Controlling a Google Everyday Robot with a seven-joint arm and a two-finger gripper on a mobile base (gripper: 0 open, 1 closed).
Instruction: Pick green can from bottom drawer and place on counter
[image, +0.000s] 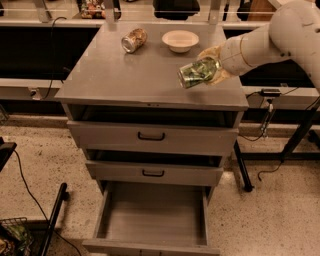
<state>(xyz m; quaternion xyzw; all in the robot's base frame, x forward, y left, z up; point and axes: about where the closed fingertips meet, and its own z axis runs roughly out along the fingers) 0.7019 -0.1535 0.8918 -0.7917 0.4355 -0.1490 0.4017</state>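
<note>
Clamped around the green can (192, 74), the gripper (205, 69) sits over the right part of the counter (120, 80), not far from its front right corner. Its pale tan fingers (216, 54) close on the can's far half. The can lies tilted, nearly on its side, with one silver end turned towards the camera and to the left. It hangs over the grey top without touching it.

At the far left, on the speckled floor (45, 160), a wire basket (14, 239) shows in the lower corner. A black bar (54, 217) leans beside it and a thin black cable (25, 180) trails across the floor. Next comes the grey cabinet. At the back of its top a tan-brown can (134, 40) lies on its side, and just to the right of it stands a shallow pale bowl (180, 40). Both are well apart from the gripper.

Below the top, the upper drawer (150, 137) and the middle drawer (152, 173) each carry a black handle and stand slightly pulled out. The bottom drawer (152, 220) is pulled far out, its flat grey floor in full view.

To the right, the thick white arm (280, 35) reaches in from the upper right corner. Beneath it a black table leg (300, 135) slants down to the floor.
</note>
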